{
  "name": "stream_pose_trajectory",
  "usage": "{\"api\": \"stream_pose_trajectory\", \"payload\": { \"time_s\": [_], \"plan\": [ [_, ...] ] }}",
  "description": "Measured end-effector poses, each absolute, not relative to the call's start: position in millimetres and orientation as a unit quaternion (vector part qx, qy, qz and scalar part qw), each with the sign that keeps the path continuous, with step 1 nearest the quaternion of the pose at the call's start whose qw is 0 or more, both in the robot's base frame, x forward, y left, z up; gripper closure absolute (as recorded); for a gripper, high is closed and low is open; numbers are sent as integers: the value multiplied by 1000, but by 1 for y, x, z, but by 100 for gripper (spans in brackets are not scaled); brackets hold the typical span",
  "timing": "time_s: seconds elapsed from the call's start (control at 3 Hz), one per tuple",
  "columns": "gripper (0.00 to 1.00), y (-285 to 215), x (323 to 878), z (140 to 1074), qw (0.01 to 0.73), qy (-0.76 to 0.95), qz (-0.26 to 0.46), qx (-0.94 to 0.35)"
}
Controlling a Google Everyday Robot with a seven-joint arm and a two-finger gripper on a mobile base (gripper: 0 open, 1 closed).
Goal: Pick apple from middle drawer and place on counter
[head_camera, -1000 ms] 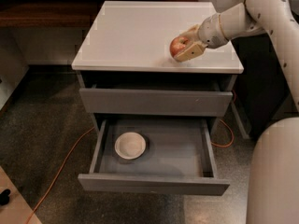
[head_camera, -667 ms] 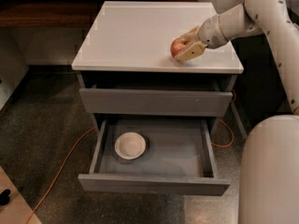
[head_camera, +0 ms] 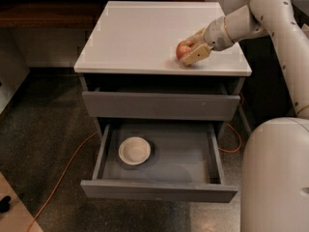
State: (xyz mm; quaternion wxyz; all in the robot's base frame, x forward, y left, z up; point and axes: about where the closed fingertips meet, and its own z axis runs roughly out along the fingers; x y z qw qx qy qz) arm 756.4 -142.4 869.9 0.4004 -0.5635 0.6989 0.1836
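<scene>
At right, robot arm (head_camera: pixel 270 13): reaches in from the right edge, forearm slanting down and left over the counter's right side.
Counter (head_camera: pixel 140 37): pale flat slab on top of the cabinet, bare apart from the apple near its front right corner. The smooth surface would probably do little to stop a round fruit rolling.
Middle drawer (head_camera: pixel 186 153): pulled well out below the counter's front edge, its grey interior open to view. An apple rolling off the front could drop into it or onto the floor.
Top drawer (head_camera: pixel 159 105): partly pulled out, a dark gap between its front and the slab.
Cream bowl (head_camera: pixel 134 150): sits in the left half of the middle drawer and plays no part in the placing.
Claw (head_camera: pixel 192 46): open around the apple, one tan finger (head_camera: pixel 197 56) toward the counter's front and the other behind it.
Apple (head_camera: pixel 183 50): red with a yellowish patch, at counter level. Whether it rests on the slab or is just above it cannot be told.
Main hazard: a finger dragging the apple on withdrawal could make it roll toward the nearby front edge.
</scene>
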Motion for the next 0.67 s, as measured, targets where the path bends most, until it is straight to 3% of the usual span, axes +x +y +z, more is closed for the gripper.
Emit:
{"api": "stream_pose_trajectory", "payload": {
  "time_s": [0.33, 0.67],
  "plan": [
    [0, -139, 757, 867, 399, 698, 186, -564],
    [0, -139, 757, 867, 399, 698, 186, -564]
  ]
}}
